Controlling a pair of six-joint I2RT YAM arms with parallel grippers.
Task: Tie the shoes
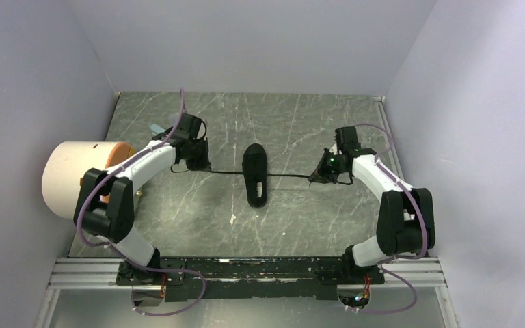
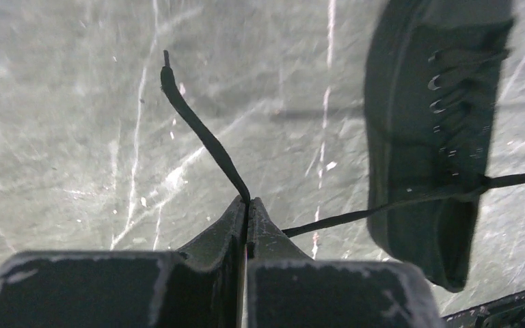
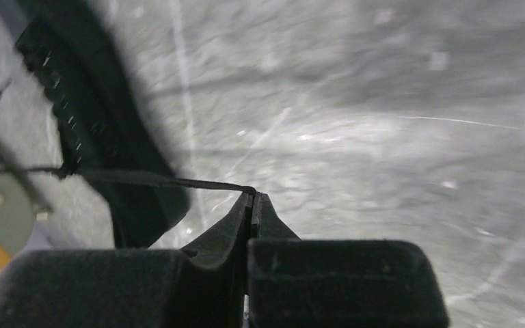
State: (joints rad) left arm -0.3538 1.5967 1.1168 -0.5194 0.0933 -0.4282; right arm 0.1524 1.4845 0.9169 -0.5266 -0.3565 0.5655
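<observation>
Top external view: black shoe (image 1: 256, 174) noted on the desk (image 1: 301, 130) about midway between left and right edges, long axis laid from far edge toward near edge, sole down. One lace is seen drawn out from each side of the shoe, roughly parallel to the near edge. Left lace (image 1: 225, 171) is led to the left gripper (image 1: 195, 164), right lace (image 1: 290, 176) to the right gripper (image 1: 318, 178); both grippers are held low over the desk, well apart from the shoe on either side. Cream cylinder (image 1: 75, 179) is recorded at the left edge, beside the left arm. Left wrist view: the left gripper's jaws are seen pressed together with the left lace (image 2: 328, 220) pinched at their tips. The lace is stretched straight from the shoe (image 2: 410, 137), and its loose tail is thrown forward beyond the tips, curving over the desk surface. Metal eyelets are made out on the shoe upper. Right wrist view, somewhat blurred: the right gripper's (image 3: 253, 198) jaws are likewise closed tight, the right lace (image 3: 164, 180) caught at the very tips and pulled taut back to the shoe (image 3: 102, 130). No tail is seen past them.
</observation>
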